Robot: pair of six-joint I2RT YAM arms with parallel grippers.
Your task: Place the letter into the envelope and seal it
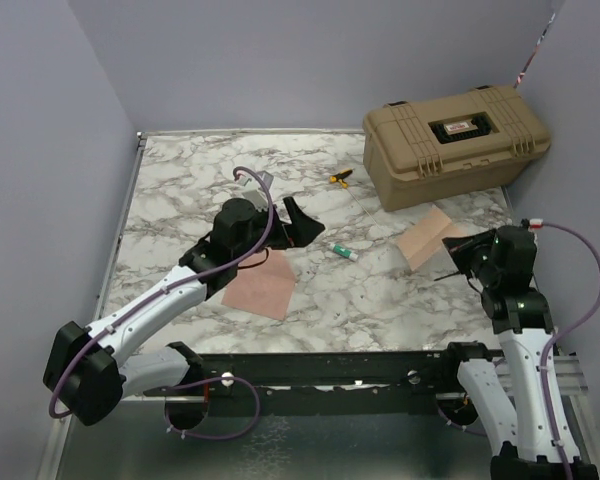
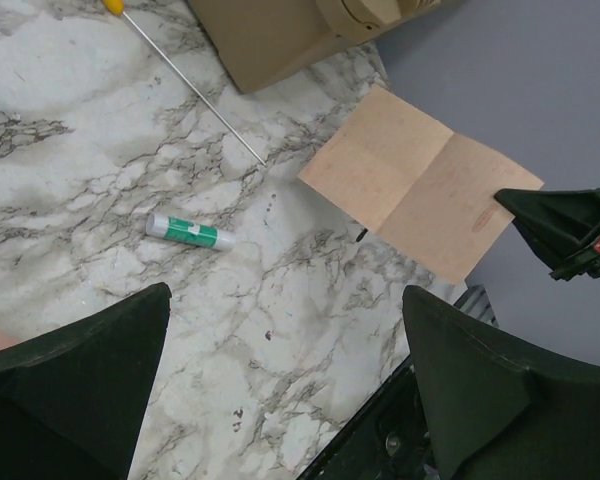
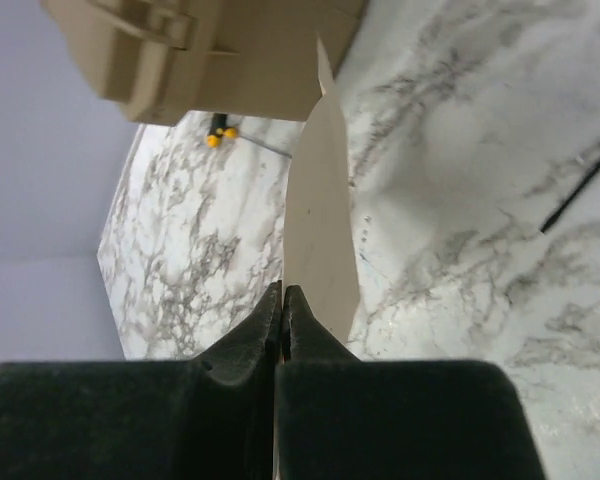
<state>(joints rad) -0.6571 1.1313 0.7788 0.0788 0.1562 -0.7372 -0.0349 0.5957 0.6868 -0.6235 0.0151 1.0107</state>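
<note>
At the right gripper [image 3: 283,290] the pinch point shows only as a thin seam. The paper is seen almost edge-on from the wrist, so its face is hard to read there. The left arm covers the upper edge of the envelope [image 1: 263,290], and no flap can be made out. From the left wrist only a sliver of that paper shows, at 9 o'clock.

The right jaws are clenched on one short edge of the letter [image 2: 420,190], a flapless rectangle with a crease across its middle. In the top view the sheet runs from the jaws toward 10 o'clock, its gripped end raised off the marble table [image 1: 180,190]. Whether the far end touches the table I cannot tell.

The left gripper [image 2: 285,300] is released, fingers spread wide, holding nothing. The envelope lies flat on the table at its 7 o'clock in the top view.

A green-and-white glue stick [image 2: 190,230] lies at 4 o'clock from the left gripper, between the two papers. A yellow-handled screwdriver [image 1: 340,179] lies near 1 o'clock, just beside the tan case [image 1: 455,140]. The case sits at 12 o'clock from the right gripper with its lid shut, so its contents are hidden.
</note>
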